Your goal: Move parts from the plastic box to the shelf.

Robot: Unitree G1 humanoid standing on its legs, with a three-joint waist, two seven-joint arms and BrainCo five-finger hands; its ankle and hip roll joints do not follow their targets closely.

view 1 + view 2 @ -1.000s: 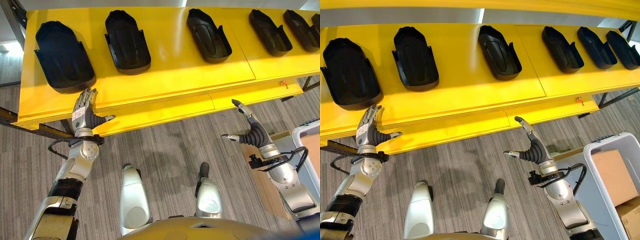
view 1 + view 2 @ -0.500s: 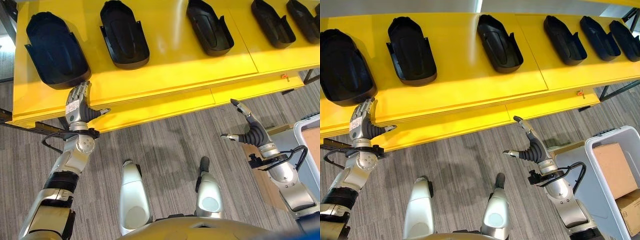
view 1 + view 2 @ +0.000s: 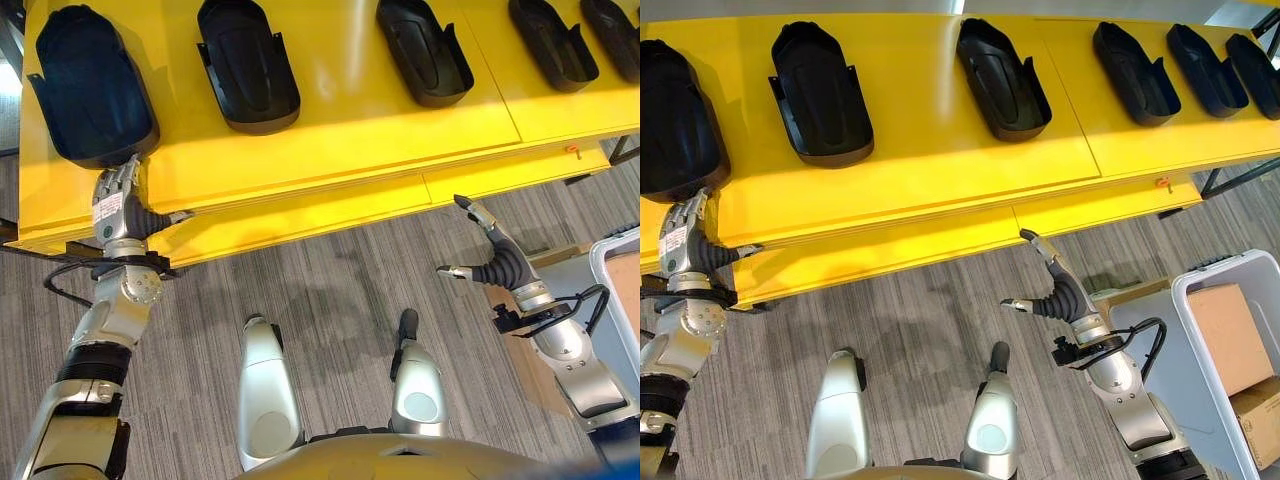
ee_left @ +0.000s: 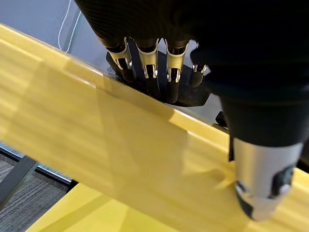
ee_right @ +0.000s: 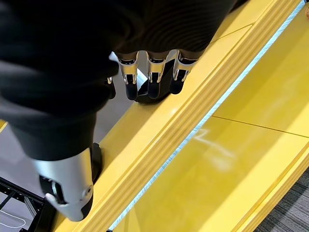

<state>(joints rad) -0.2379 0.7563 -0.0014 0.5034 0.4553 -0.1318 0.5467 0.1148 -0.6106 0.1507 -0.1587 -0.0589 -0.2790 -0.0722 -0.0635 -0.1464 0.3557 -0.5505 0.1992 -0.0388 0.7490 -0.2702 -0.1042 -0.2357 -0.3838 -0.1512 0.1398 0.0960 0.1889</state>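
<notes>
Several black moulded parts lie in a row on the yellow shelf; the leftmost part is at the shelf's left end, with another beside it. My left hand is at the shelf's front edge just below the leftmost part, open, with straight fingers pointing at that part and holding nothing. My right hand hangs over the floor in front of the shelf's right half, open and empty, with thumb and fingers spread.
A white plastic box stands on the floor at the far right, with a cardboard box inside it. Striped grey carpet lies in front of the shelf. A dark metal frame sticks out under the shelf's left end.
The camera has shifted, so the shelf sits differently in the picture. My left hand has slid a little leftward along the shelf's front edge. The right hand has hardly moved.
</notes>
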